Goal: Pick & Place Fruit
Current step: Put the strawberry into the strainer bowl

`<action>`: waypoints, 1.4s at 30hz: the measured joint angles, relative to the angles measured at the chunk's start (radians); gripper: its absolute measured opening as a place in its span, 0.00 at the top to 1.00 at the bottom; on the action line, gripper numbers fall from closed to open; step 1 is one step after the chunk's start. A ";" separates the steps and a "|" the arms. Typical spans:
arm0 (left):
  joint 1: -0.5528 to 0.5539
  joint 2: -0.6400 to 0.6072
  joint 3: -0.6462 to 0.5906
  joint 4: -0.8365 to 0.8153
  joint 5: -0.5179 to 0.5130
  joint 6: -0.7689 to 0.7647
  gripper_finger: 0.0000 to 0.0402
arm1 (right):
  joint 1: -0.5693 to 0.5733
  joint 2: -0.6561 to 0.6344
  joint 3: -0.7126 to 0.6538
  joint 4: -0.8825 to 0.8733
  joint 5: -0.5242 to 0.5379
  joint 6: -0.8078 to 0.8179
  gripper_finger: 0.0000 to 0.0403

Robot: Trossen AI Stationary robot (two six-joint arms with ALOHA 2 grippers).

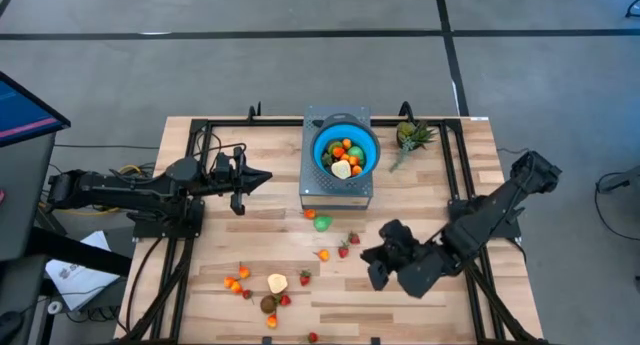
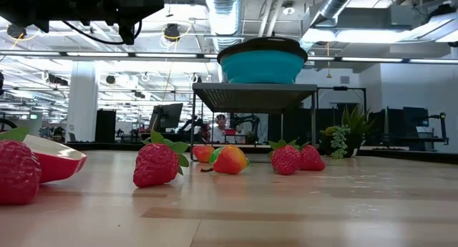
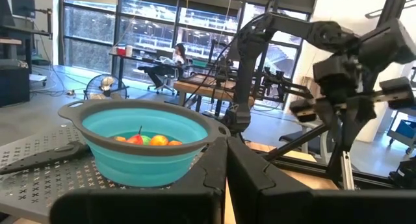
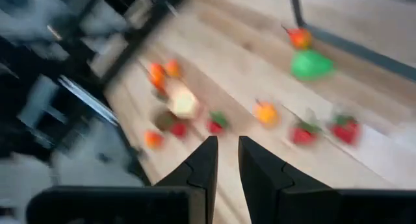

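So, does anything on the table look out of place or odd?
Nothing looks damaged. Many toy fruits lie scattered on the wooden table instead of in the blue bowl, which holds only some; that fits an unfinished sorting.

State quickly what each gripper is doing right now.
Left gripper: closed, empty, beside the blue bowl.
Right gripper: slightly open, holding nothing, above the table.
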 joint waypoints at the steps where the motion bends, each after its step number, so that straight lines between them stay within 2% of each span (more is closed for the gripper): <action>1: 0.000 0.000 0.000 0.000 0.000 0.000 1.00 | 0.003 0.005 0.003 -0.004 -0.024 0.011 0.86; 5: 0.000 0.000 0.000 0.000 0.000 0.000 1.00 | 0.011 0.018 0.001 -0.106 -0.161 0.074 0.86; 7: 0.000 0.000 0.000 0.000 0.000 0.000 1.00 | 0.000 0.029 0.005 -0.128 -0.198 0.083 0.86; 12: 0.000 0.000 0.000 0.000 0.000 0.000 1.00 | -0.016 0.073 0.004 -0.202 -0.210 0.070 0.86; 17: 0.000 0.000 0.000 0.000 0.000 0.000 1.00 | -0.083 0.132 0.004 -0.251 -0.259 0.130 0.86; 20: 0.000 0.000 0.000 0.000 0.000 0.000 1.00 | -0.123 0.174 0.004 -0.235 -0.263 0.108 0.86; 24: 0.000 0.000 0.000 0.000 0.000 0.000 1.00 | -0.162 0.240 0.003 -0.158 -0.273 -0.009 0.86; 29: 0.000 0.000 0.000 0.000 0.000 0.000 1.00 | -0.214 0.311 0.003 -0.046 -0.349 -0.140 0.86; 34: 0.000 0.000 0.000 0.000 0.000 0.000 1.00 | -0.271 0.345 0.003 -0.010 -0.436 -0.120 0.86; 38: 0.000 0.000 0.000 0.000 0.000 0.000 1.00 | -0.300 0.336 0.004 -0.018 -0.438 -0.087 0.88; 42: 0.000 0.000 0.000 0.000 0.000 0.000 1.00 | -0.310 0.329 0.004 -0.042 -0.413 -0.087 0.97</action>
